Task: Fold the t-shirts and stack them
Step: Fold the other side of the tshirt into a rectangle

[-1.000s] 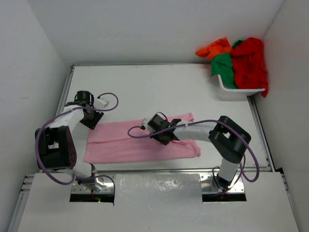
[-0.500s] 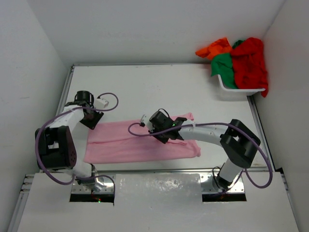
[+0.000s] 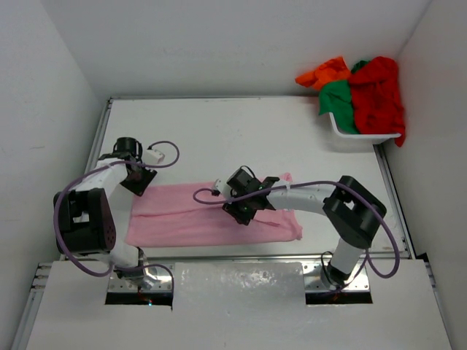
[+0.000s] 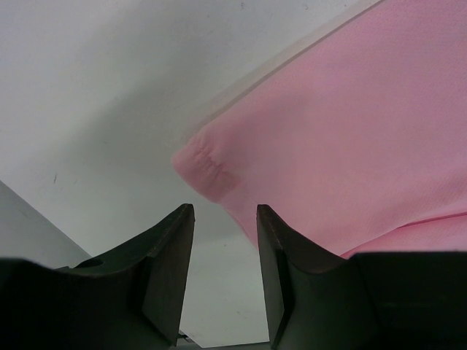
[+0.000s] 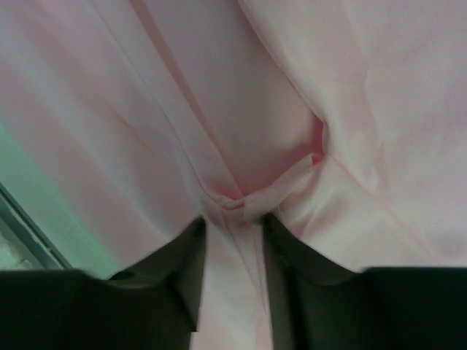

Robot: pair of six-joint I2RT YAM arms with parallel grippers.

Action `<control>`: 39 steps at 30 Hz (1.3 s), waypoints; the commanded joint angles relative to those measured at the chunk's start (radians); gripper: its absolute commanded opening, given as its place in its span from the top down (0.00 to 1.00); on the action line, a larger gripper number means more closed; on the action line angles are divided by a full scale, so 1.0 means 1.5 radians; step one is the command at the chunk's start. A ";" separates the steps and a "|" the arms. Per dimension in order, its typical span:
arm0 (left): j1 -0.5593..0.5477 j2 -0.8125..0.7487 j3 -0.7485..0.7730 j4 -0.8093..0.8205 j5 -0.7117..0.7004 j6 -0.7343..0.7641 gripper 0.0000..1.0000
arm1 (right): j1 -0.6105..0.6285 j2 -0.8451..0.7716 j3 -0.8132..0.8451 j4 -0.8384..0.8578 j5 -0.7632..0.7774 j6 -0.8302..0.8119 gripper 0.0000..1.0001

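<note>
Ok so the pink t-shirt (image 3: 182,219) is lying as a long folded strip across the lower middle of the top view, flat on the table (image 3: 241,131). The right gripper (image 3: 241,210) is sitting mid-strip, and its fingers (image 5: 186,270) are opening just over a small pucker of pink cloth. That's what's bugging me. If it grabs a tiny bunch, maybe only the top layer, I'm guessing any pull is going to peel the layers apart or scrunch the strip instead of folding it cleanly. The left gripper (image 4: 225,219) isn't helping either. Its fingers are sitting slightly parted and empty, with the shirt's corner just ahead of them, so nothing is anchoring that end and the whole thing could slide. Counting up, I'm seeing four shirts. There's the pink one on the table, plus one red t-shirt (image 3: 376,91), one green t-shirt (image 3: 337,98) and one orange t-shirt (image 3: 325,71), all heaped in the single white basket (image 3: 365,136) in the upper right. And two grippers.
</note>
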 commanded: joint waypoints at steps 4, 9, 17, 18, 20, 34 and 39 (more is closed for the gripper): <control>0.039 0.001 0.042 0.002 0.029 -0.009 0.61 | -0.067 -0.061 0.007 0.012 -0.065 0.037 0.52; 0.084 0.011 0.099 -0.005 0.069 -0.039 0.58 | -0.104 -0.185 -0.033 0.051 -0.094 0.112 0.43; 0.087 0.076 0.128 0.046 0.023 -0.108 0.55 | -0.297 -0.291 -0.183 0.110 -0.018 0.356 0.72; 0.087 0.079 0.129 0.061 0.013 -0.113 0.55 | -0.321 -0.290 -0.196 0.111 -0.005 0.388 0.77; 0.087 0.097 0.132 0.073 -0.022 -0.125 0.55 | -0.350 -0.277 -0.206 0.127 -0.014 0.416 0.80; 0.088 0.137 0.119 0.089 0.102 -0.123 0.51 | -0.428 -0.129 -0.203 0.243 -0.037 0.441 0.62; 0.088 0.146 0.094 0.103 0.103 -0.120 0.52 | -0.430 -0.104 -0.210 0.280 -0.038 0.441 0.71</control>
